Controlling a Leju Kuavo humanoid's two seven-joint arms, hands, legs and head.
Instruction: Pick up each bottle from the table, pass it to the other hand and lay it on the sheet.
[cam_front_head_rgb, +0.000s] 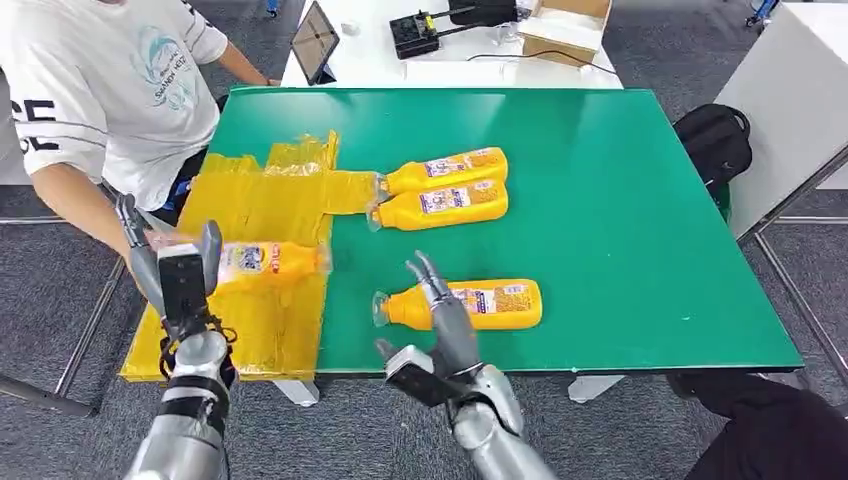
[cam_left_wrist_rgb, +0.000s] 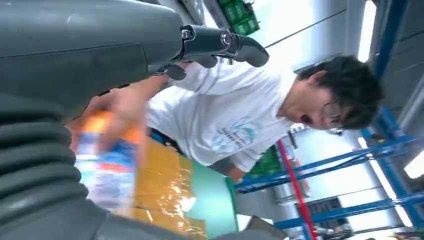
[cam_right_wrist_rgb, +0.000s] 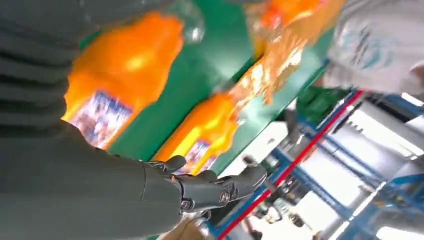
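Yellow plastic sheet (cam_front_head_rgb: 262, 205) covers the left part of the green bench (cam_front_head_rgb: 620, 220), and over it, at the lower left of the head view, the left hand (cam_front_head_rgb: 183, 272) is by a bottle's base end, cap pointing right, fingers open. A person (cam_front_head_rgb: 95, 90) stands at the upper left, an arm reaching down close by that hand; in the left wrist view a hand seems to be at the bottle, blurred, so whether it touches I cannot tell.

Right hand (cam_front_head_rgb: 440, 320) hovers at lower centre, fingers apart, holding nothing, right over the near bottle (cam_front_head_rgb: 470, 304) lying on bare bench. Two more bottles (cam_front_head_rgb: 445, 187) lie side by side at centre, necks at the sheet's edge.

The step looks like handing the bottle to the person. To do it well: keep the fingers open until the person has the bottle, then draw the hand away gently so it doesn't knock it.
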